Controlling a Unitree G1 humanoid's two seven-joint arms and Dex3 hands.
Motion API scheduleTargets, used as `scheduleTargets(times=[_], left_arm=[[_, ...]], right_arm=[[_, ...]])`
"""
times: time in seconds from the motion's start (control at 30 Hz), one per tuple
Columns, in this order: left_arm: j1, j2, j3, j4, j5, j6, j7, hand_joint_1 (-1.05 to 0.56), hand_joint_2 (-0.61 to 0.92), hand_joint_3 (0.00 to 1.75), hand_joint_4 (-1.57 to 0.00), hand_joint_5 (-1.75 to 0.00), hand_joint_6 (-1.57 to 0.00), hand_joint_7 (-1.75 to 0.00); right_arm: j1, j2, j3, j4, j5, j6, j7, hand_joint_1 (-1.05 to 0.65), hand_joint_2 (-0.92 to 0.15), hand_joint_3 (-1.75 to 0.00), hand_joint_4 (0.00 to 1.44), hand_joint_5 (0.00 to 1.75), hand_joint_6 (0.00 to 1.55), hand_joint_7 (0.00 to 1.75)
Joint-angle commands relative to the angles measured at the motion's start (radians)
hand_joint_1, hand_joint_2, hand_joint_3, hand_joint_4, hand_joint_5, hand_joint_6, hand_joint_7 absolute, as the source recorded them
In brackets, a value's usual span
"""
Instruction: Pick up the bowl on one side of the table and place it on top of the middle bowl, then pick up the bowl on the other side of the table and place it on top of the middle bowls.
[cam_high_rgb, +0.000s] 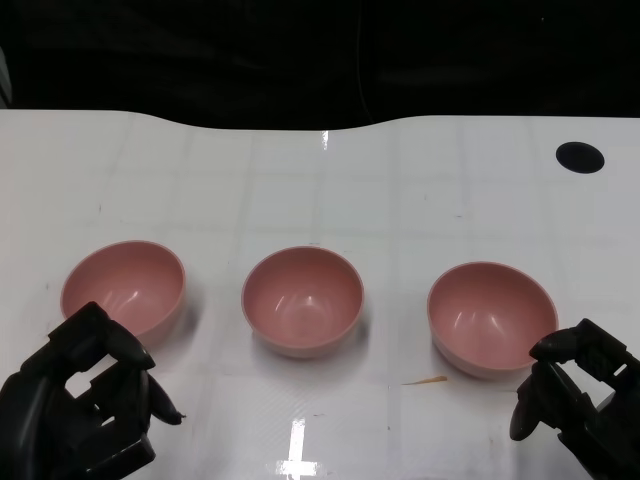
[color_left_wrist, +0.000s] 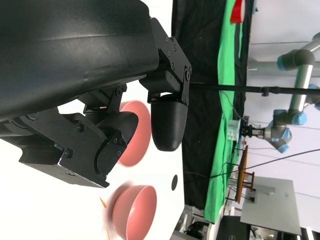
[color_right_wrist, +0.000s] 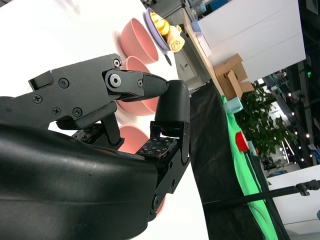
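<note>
Three pink bowls sit in a row on the white bench, well apart. The left hand hangs just in front of the left bowl, fingers curled in, gripping nothing. The middle bowl stands alone. By the right bowl, the right hand is likewise clenched and empty.

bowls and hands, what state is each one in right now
left bowl: upright, empty, unstacked
middle bowl: upright, empty, nothing on it
right bowl: upright, empty, unstacked
left hand: fingers curled, holding nothing, near the left bowl
right hand: fingers curled, holding nothing, near the right bowl
</note>
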Motion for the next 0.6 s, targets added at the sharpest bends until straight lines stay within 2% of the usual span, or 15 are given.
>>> scheduleTargets(times=[0.03,0.6], left_arm=[[0.004,0.013,0.012,-0.015,-0.009,0.011,0.01,-0.01,0.62,1.29,-0.68,-1.75,-0.56,-1.75],[0.002,0.011,0.015,-0.002,-0.018,-0.006,-0.002,-0.02,0.62,1.28,-0.71,-1.75,-0.58,-1.75]], right_arm=[[0.002,0.0,-0.002,0.0,0.006,-0.007,0.001,-0.13,-0.87,-0.42,0.82,1.63,0.79,1.27],[-0.001,-0.001,-0.003,0.009,0.009,-0.013,0.017,-0.13,-0.87,-0.42,0.84,1.61,0.81,1.23]])
